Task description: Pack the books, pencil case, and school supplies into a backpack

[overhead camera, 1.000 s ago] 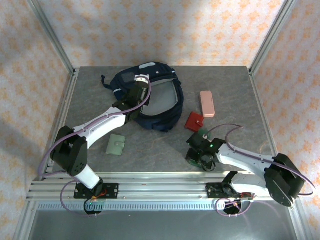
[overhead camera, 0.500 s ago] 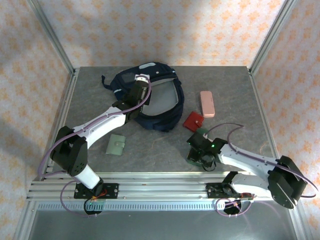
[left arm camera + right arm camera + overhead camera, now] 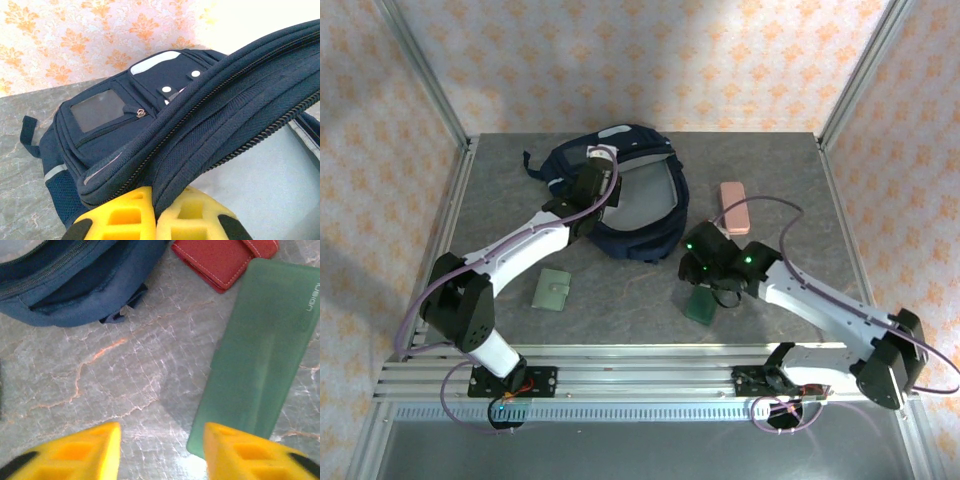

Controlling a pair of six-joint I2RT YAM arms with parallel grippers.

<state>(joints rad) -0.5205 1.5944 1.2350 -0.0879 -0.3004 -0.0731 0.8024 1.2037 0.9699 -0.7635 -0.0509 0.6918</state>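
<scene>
One backpack (image 3: 632,240) lies unzipped at the far middle of the counter (image 3: 790,160), pale lining facing up in the top view. The left wrist view brings in the grip. The left end effector (image 3: 156,212) is clamped on the backpack's zippered rim, yellow fingers (image 3: 120,217) pressed together on navy fabric. The front pocket, with its clear window and two white snaps, sits beyond.

Right of the backpack, the top view gives one pink pencil case (image 3: 732,194), a cable crossing it.

In the right wrist view, the right end effector (image 3: 162,445) hangs with its jaws spread wide. There is bare counter between them and nothing is held. Beside its right finger lies one slim dark green rectangle (image 3: 255,355), pale lettering at its far end.

From above again, one pale green wallet (image 3: 553,290) sits toward the near left edge.

Smallest of all is one red square (image 3: 220,260), seen from the right wrist just beside the rectangle's far end and near the backpack's lower edge.
</scene>
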